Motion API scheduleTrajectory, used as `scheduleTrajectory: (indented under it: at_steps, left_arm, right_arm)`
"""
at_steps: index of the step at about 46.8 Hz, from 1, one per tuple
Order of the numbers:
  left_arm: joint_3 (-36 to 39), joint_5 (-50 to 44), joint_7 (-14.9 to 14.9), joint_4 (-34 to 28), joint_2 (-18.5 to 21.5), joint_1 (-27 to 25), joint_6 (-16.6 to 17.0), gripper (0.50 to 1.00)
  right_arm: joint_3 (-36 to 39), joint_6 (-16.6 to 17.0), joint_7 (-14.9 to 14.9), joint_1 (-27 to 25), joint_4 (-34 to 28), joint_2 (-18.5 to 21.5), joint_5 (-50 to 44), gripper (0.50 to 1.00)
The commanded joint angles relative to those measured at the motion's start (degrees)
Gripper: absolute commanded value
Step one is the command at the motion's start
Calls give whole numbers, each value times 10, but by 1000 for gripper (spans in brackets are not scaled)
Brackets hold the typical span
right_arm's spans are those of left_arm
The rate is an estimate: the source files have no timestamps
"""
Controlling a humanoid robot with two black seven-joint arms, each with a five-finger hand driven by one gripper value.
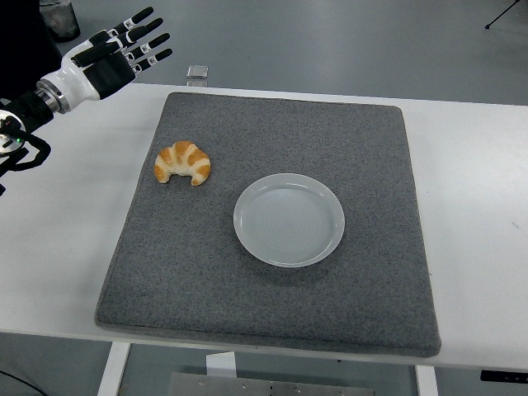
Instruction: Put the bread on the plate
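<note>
A golden croissant [182,162] lies on the left part of the grey mat [272,322]. To its right, near the mat's middle, sits a round white plate [289,219] with nothing on it. My left hand [124,51] hovers at the upper left, above the table's far left corner and well behind the croissant. Its fingers [147,40] are stretched out straight toward the right and hold nothing. My right arm does not show.
The grey mat covers most of the white table [474,198]. A small grey square object [197,73] lies at the table's far edge, just behind the mat's back left corner. A dark bin [58,18] stands on the floor at the top left.
</note>
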Motion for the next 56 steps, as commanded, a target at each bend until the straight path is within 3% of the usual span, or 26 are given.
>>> scheduleTrajectory:
  at_steps: [1, 18, 33, 48, 56]
  left_arm:
    - [1, 1, 0, 0, 0, 1, -1, 999]
    - [-1, 3, 0, 1, 1, 4, -2, 996]
    - [5, 24, -1, 1, 25, 7, -28, 996]
    - [3, 150, -2, -1, 48, 1, -39, 996]
    - [0, 267, -25, -16, 56, -7, -39, 996]
  right_arm:
    - [0, 0, -1, 0, 0, 0, 0, 952]
    - [0, 0, 0, 0, 0, 0, 0, 954]
    - [0, 0, 0, 0, 0, 0, 0, 952]
    - [0, 0, 0, 0, 0, 0, 0, 952]
    - [0, 0, 0, 0, 0, 0, 0, 952]
